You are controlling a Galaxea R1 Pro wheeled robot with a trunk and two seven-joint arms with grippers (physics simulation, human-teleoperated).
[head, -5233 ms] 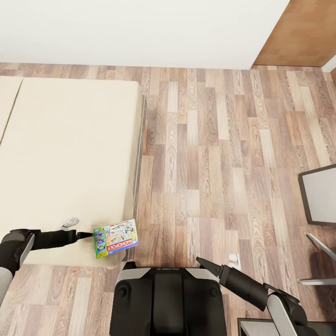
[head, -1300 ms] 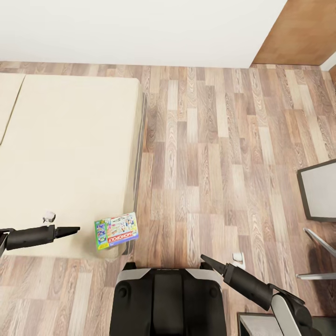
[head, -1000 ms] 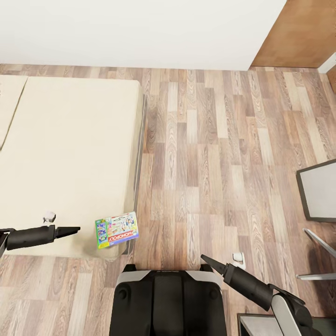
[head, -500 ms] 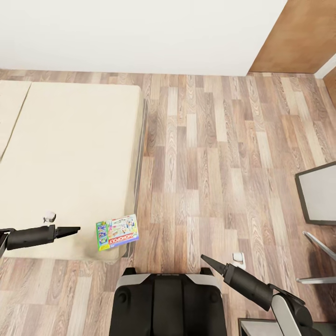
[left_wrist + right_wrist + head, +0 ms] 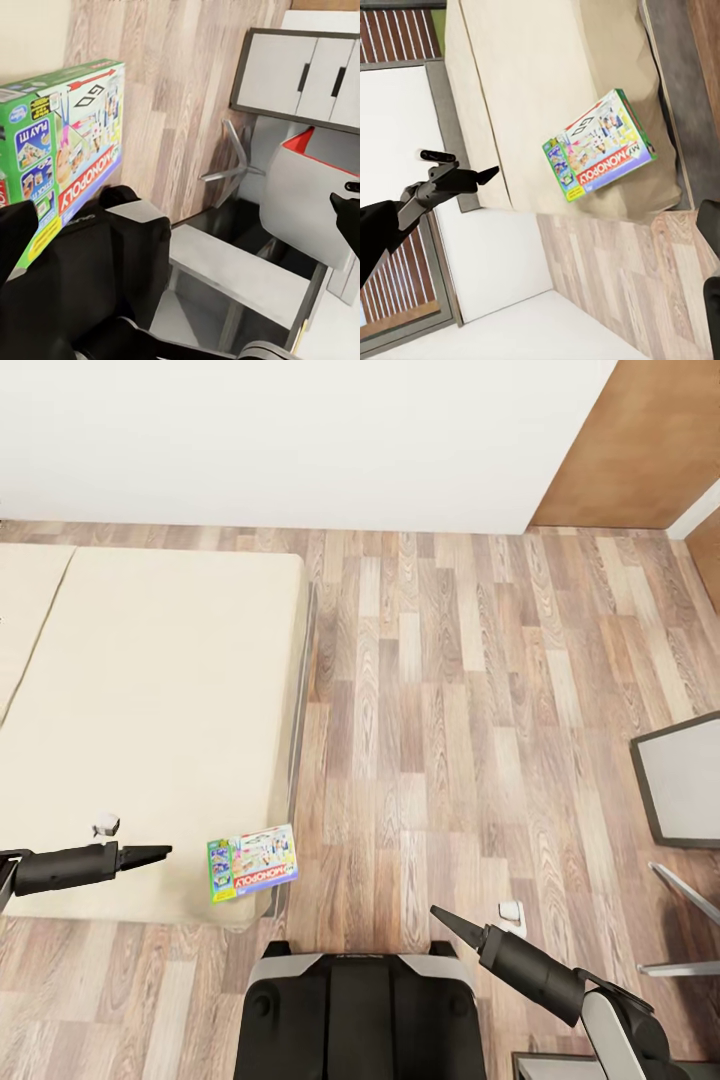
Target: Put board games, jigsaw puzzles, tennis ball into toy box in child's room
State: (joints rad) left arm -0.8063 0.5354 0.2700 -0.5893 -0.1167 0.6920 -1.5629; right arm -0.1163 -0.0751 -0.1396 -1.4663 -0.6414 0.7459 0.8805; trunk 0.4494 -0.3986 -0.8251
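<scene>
Green-edged Monopoly [image 5: 252,862] on bed [image 5: 150,710] corner | left gripper [image 5: 160,851] beside, apart, spread wide open

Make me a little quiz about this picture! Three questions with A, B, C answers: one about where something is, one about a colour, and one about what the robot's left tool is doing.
1. Where does the Monopoly box lie?
A. on the floor
B. at the bed's near corner
C. on the grey desk

2. What colour is the box's edge?
A. green
B. black
C. orange

3. The left tool is:
A. gripping the box
B. apart from the box, holding nothing
C. pressed on the wall

Answers: 1 B, the box sits on the cream mattress by its corner. 2 A, a green strip borders it. 3 B, bare mattress shows between tool and box.
</scene>
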